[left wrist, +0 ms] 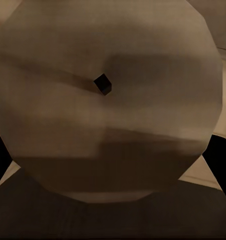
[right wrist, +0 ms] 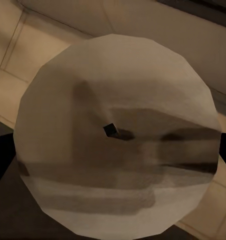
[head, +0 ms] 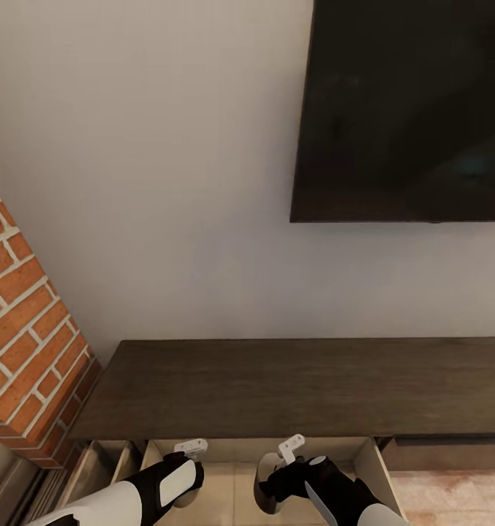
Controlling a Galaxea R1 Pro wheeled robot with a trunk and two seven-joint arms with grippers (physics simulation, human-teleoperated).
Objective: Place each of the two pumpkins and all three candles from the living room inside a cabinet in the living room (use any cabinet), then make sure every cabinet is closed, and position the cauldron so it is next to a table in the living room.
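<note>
Dark-brown wood low cabinet (head: pixel 305 387), lower half of the head view, one pale beige drawer (head: pixel 232 486) pulled open at bottom centre.

Left gripper (head: pixel 191 447): clamped on a stubby grey candle with pale flat top and tiny wick (left wrist: pixel 105 100), over the open drawer.

Right gripper (head: pixel 291 446): likewise closed on a second grey candle (right wrist: pixel 118 135), partly visible at bottom centre.

Step, as judged: depositing candles in the drawer. Next: lower, release, withdraw, shut the drawer.

Room: plain pale wall (head: pixel 145 183); black wall-mounted screen (head: pixel 408 109), upper right; red brick column (head: pixel 24 343), left edge.
</note>
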